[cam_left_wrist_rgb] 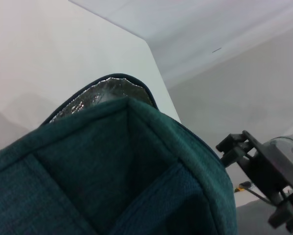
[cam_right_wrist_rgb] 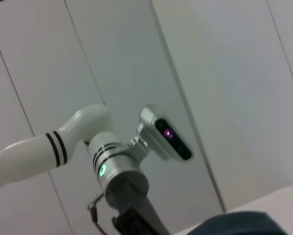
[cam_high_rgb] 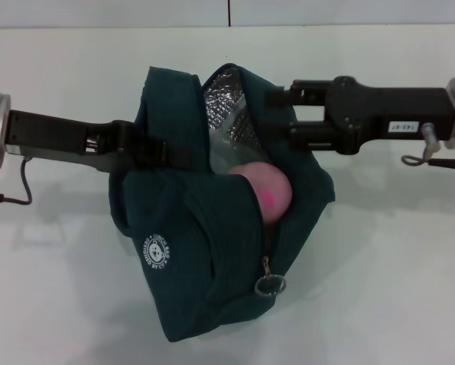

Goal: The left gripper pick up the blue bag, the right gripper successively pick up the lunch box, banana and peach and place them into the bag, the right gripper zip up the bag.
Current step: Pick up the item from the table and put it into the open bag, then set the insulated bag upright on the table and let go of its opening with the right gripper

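I hold the blue bag (cam_high_rgb: 204,251) above the white table (cam_high_rgb: 394,289) with my left end effector (cam_high_rgb: 140,148), which is clamped on a black strap at the bag's upper left side; the bag hangs from it and sags. My right end effector (cam_high_rgb: 276,114) is at the open mouth of the bag, on the upper right; its tips are hidden by the fabric, but it is apart.

I judge the bag as soft and light cloth with a silver lining (cam_high_rgb: 227,114); it folds easily, so it needs a hold on the strap or the rim. The zipper pull (cam_high_rgb: 270,284) with its metal ring hangs at the front lower part; it is small and thin, and I think it is the place to take for closing.

I count 1 bag, 1 zipper pull, and 1 pink round thing, probably the peach (cam_high_rgb: 266,190), in the opening; the lunch box and banana I do not see.
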